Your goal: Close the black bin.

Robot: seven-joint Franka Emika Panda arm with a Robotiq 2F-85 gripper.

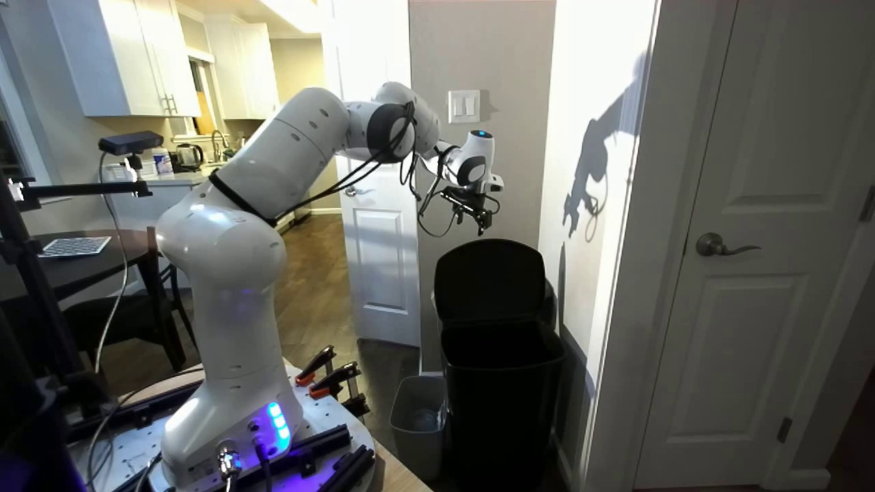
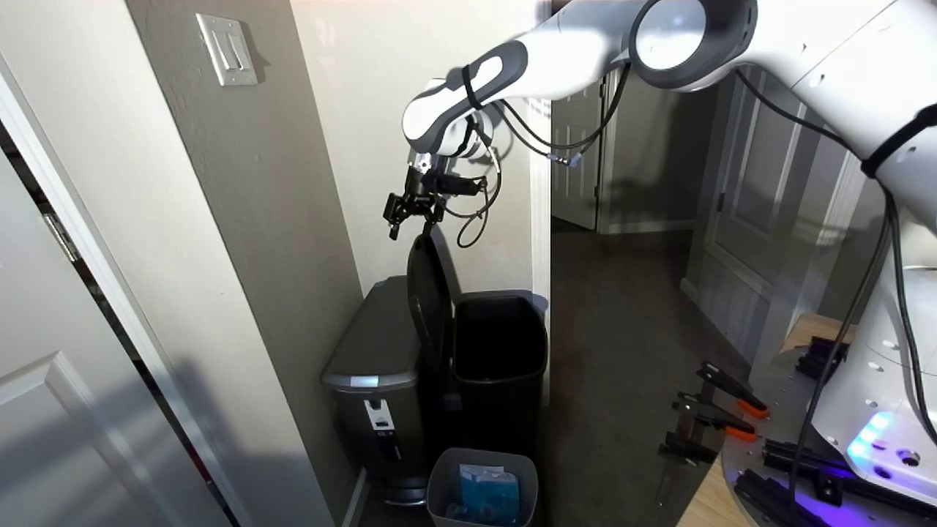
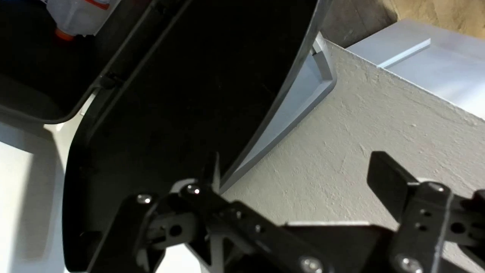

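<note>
The black bin (image 1: 502, 410) stands in the corner, also in an exterior view (image 2: 501, 410). Its lid (image 1: 489, 283) is raised, standing nearly upright, and the opening shows. In an exterior view the lid (image 2: 430, 300) is seen edge-on. In the wrist view the lid's inner face (image 3: 182, 94) fills the left middle, with the bin's opening (image 3: 34, 87) at upper left. My gripper (image 1: 474, 224) is open and empty just above the lid's top edge, also in an exterior view (image 2: 411, 225). In the wrist view its fingers (image 3: 297, 167) are wide apart, one overlapping the lid's edge; contact cannot be told.
A grey lidded bin (image 2: 377, 337) stands behind the raised lid. A small grey wastebasket (image 1: 418, 410) with a blue package (image 2: 489, 494) is beside the black bin. A wall (image 1: 482, 41) is close behind the gripper. A bottle (image 3: 77, 17) lies inside the black bin.
</note>
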